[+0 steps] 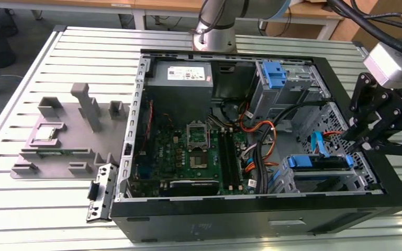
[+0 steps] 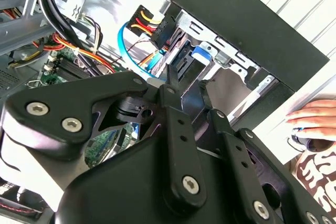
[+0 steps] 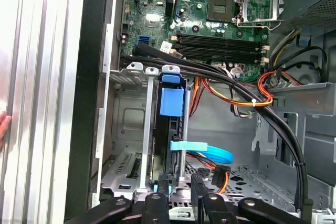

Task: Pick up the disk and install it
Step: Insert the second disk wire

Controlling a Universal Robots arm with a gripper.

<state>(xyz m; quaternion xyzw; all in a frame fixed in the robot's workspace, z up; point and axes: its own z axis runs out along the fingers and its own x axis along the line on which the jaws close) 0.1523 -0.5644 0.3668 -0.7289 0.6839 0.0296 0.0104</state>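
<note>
Disk [image 1: 317,163] seated upright in drive cage [image 1: 358,180] inside case [image 1: 257,219], gripper [image 1: 363,147] at cage's edge above disk, fingers [image 3: 202,192] close together, grip state unclear, motherboard [image 1: 187,151] beside cage, person's hand [image 2: 315,119] outside case

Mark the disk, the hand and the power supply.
disk [image 3: 171,100]: first wrist view, blue carrier tab.
hand [image 1: 368,144]: exterior view, between the fingertips.
power supply [image 1: 180,78]: exterior view, grey top face.
</note>
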